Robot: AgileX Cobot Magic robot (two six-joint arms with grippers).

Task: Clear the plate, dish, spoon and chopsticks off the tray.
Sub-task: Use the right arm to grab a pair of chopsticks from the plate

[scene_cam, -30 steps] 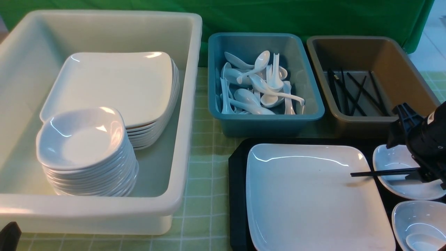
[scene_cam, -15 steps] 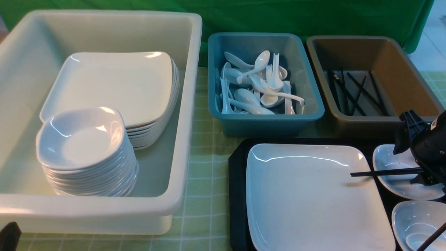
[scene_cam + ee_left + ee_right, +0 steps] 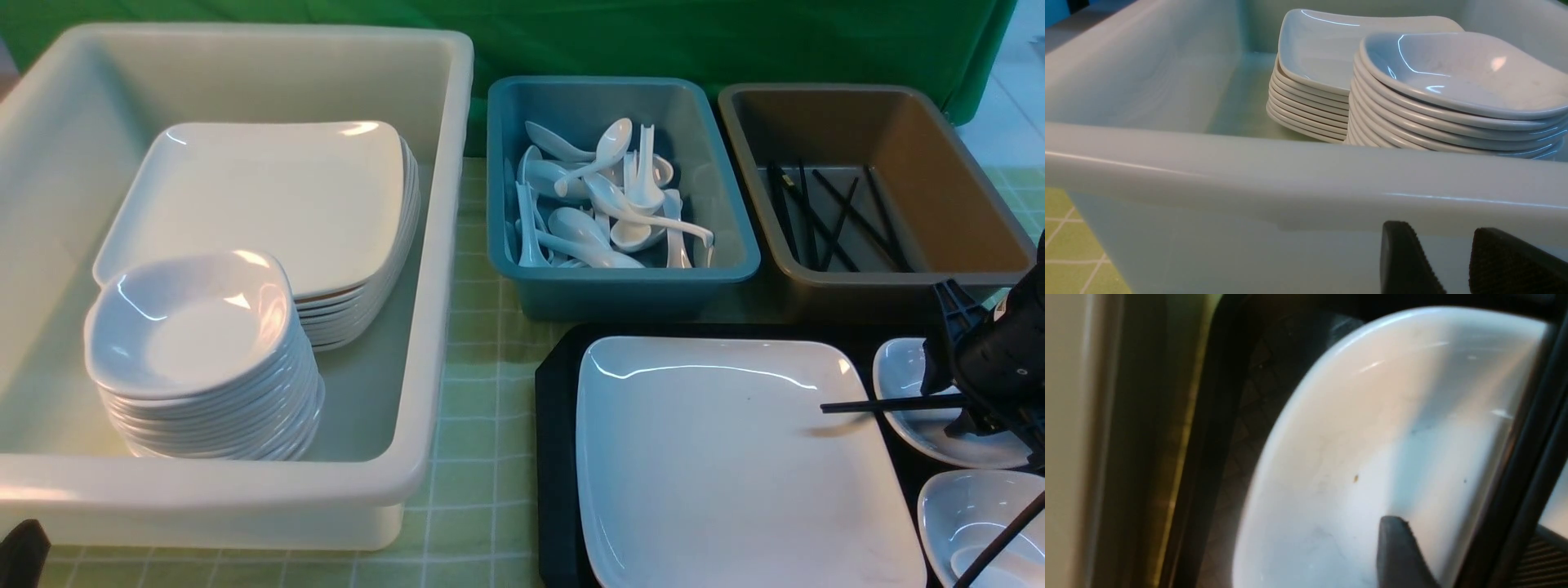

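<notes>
Soft, even light from above fills the front view, leaving white glare streaks on the plate (image 3: 735, 465) and the stacked dishes (image 3: 196, 327). The chopsticks (image 3: 882, 404) throw a faint shadow on the plate. My left wrist view is clear and bluish. My right wrist view is dim and smeared, the dish (image 3: 1372, 437) out of focus.

We see a glossy, smooth white plate (image 3: 718, 474) on a diamond-textured black plastic tray (image 3: 557, 490); the tub (image 3: 245, 490) looks smooth plastic.
</notes>
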